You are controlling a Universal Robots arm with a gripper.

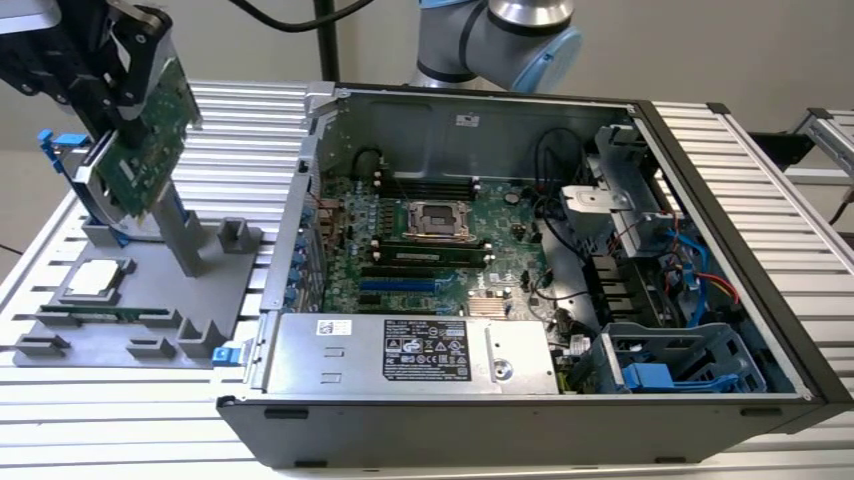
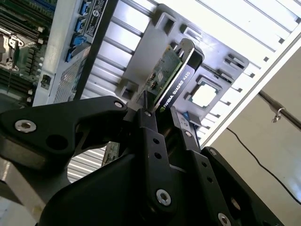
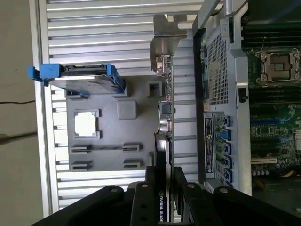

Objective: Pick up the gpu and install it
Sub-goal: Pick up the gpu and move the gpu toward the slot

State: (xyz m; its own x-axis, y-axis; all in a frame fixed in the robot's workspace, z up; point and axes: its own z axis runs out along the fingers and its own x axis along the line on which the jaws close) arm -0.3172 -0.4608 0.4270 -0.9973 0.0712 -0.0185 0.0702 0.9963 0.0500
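The gpu (image 1: 144, 140), a green card with a black cooler and a silver end bracket (image 3: 164, 42), hangs tilted in the air above the grey fixture tray (image 1: 147, 290) at the exterior view's left. My gripper (image 1: 134, 65) is shut on its upper edge. Both wrist views show the card edge-on (image 3: 164, 117) (image 2: 171, 77), clamped between the black fingers (image 2: 149, 134) of the gripper (image 3: 163, 183) (image 2: 165, 123). The card is clear of the tray and outside the open computer case (image 1: 694, 200). The motherboard (image 1: 427, 240) lies inside the case with a blue slot (image 1: 400, 285).
On the tray stand a hard drive in a blue frame (image 3: 80, 77), a square processor chip (image 1: 96, 277) and a narrow memory stick (image 1: 107, 312). Inside the case are a power supply (image 1: 400, 350), drive cages (image 1: 681, 370) and cables. The case wall (image 1: 300, 200) stands between tray and motherboard.
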